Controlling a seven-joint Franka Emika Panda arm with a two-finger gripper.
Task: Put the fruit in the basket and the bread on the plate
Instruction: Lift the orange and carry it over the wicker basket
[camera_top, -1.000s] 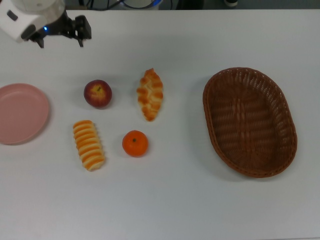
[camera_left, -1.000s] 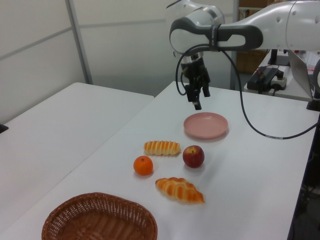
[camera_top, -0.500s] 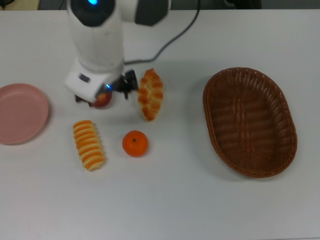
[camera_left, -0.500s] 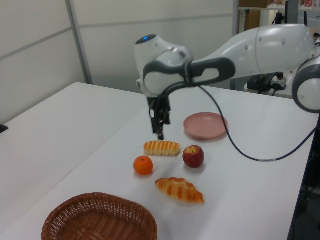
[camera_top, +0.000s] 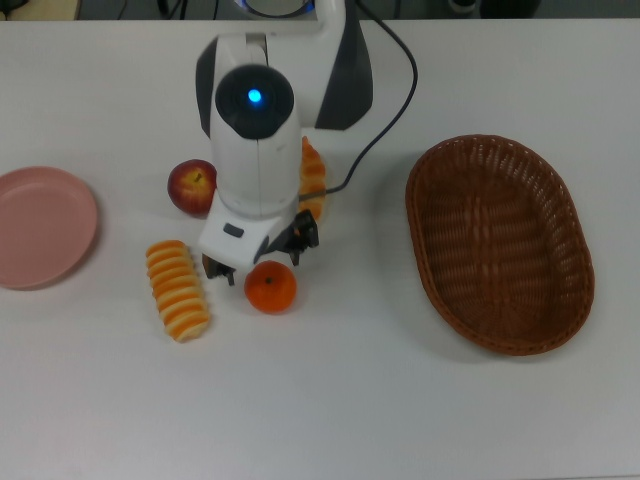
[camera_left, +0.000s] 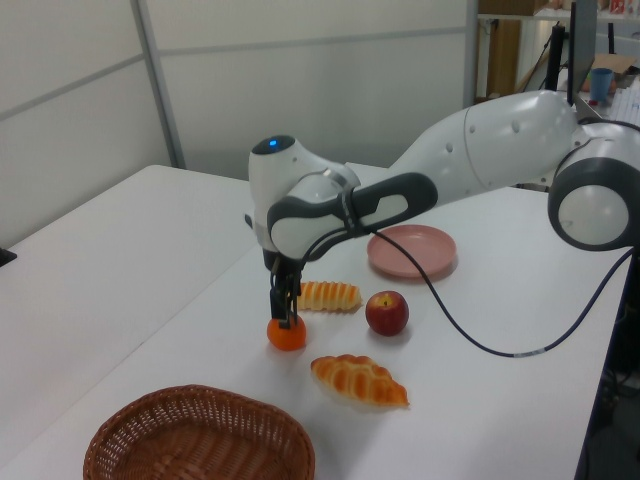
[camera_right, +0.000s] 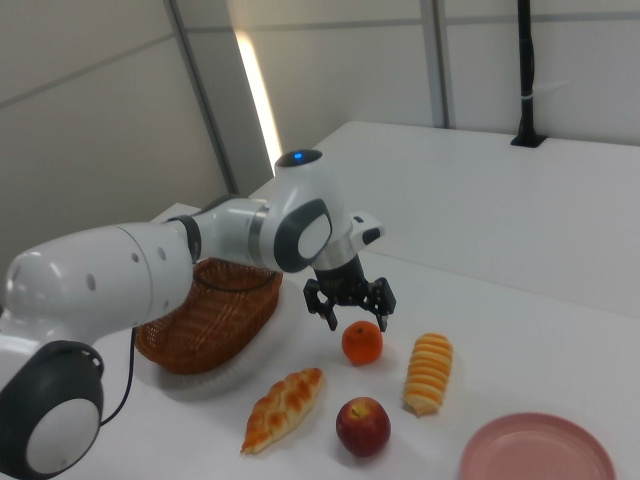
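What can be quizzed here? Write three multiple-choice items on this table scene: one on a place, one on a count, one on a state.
1. Over which item does the pincer hang?
A. apple
B. tangerine
C. plate

2. How many bread rolls lie on the table?
A. two
B. three
C. four

3. What does the basket hold?
A. the apple
B. a roll
C. nothing

Answers:
1 B: the open pincer sits just above the tangerine, the apple nearer the right view's bottom.
2 A: the striped roll and the braided roll.
3 C: the basket shows only bare weave; the plate is bare too.
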